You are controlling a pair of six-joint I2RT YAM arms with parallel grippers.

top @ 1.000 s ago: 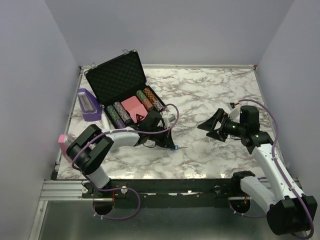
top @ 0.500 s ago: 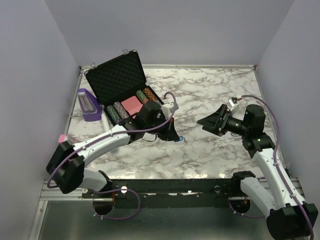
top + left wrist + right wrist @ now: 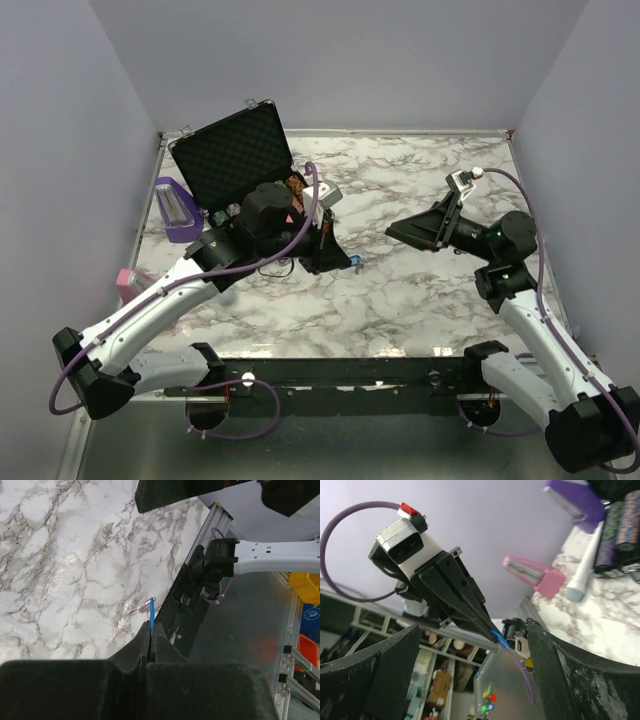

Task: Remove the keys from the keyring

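- The left gripper (image 3: 343, 262) is clamped on the keyring (image 3: 151, 616) by its blue tag, over the middle of the tabletop, and the keys (image 3: 138, 609) dangle beside it.
- The right gripper (image 3: 405, 238) is spread wide and faces it, not touching.
- This looks like the presenting step; next, the right claw must pinch one key precisely.

The poker chip case (image 3: 235, 157) sat back-left on the table (image 3: 420, 180), a plastic holder (image 3: 176, 210) to its left, the keyring (image 3: 357, 263) just right of it, in the left gripper (image 3: 348, 262).
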